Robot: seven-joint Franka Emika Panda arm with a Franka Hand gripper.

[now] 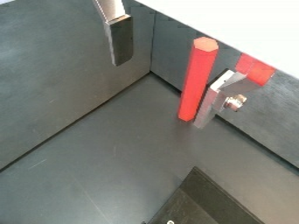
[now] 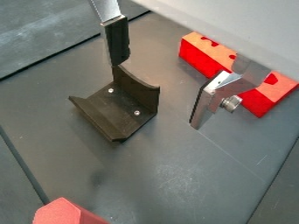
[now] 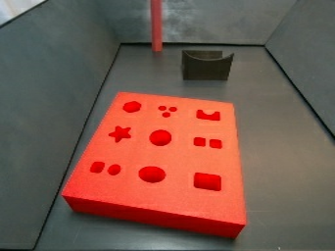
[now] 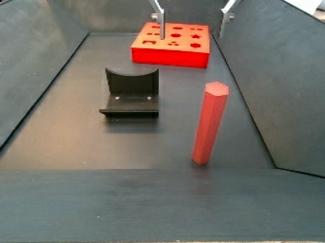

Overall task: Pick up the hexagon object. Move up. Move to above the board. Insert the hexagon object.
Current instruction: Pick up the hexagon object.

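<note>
Fingers [image 1: 117, 39]: two flat silver plates with dark pads, spread wide, nothing between them. Gripper [image 2: 163, 74] hangs above the floor between board and fixture, holding no piece.

Board [image 3: 160, 157]: large red slab lying flat on the dark floor, recesses up — star, circles, squares, notched shapes. Flat and face-up likely so a piece can drop in from above. In a wrist view only its near side shows [image 2: 233, 70], partly behind a finger.

Fixture [image 4: 131, 93]: dark curved bracket on a base plate, standing between board and hexagon. Empty in both side views.

Hexagon [image 4: 208, 123]: slim red bar standing upright on its end, alone on the floor, well apart from the board, near a side wall. Upright stance leaves its long faces free for the jaws to close on. Not yet picked up; first step of the task appears still ahead.

Hard to make out:
- In a side view the hexagon [image 3: 157, 25] is cut off at the frame edge; only its lower length shows.
- In a side view only the two fingers show at the frame edge, in front of the board; the arm is out of view.
- Which recess takes the hexagon can be told only in the side view nearer the board.
- A red shape at one wrist view's edge is cut off; likely the hexagon's top.
</note>
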